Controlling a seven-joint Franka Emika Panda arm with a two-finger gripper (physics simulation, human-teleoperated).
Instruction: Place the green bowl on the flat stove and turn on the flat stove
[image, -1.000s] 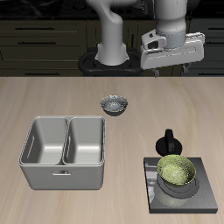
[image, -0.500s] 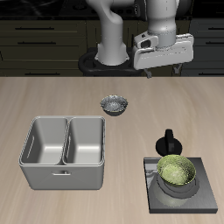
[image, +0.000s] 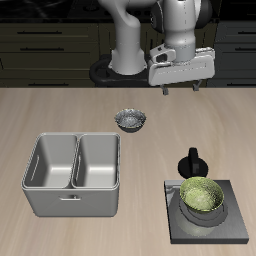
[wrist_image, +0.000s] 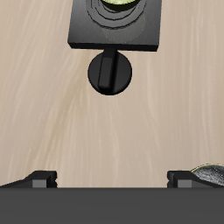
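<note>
The gripper (image: 181, 86) was held high above the table's back, fingers pointed downward, spread apart, nothing gripped.

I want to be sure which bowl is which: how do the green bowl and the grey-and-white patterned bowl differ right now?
The green bowl is olive-green; the grey-and-white bowl is dark grey with pale patterning. The green bowl sits on the flat stove, while the grey-and-white bowl stands on the bare table, farther back. The green bowl also looks somewhat larger in the exterior view. Both are small, round and upright.
</note>
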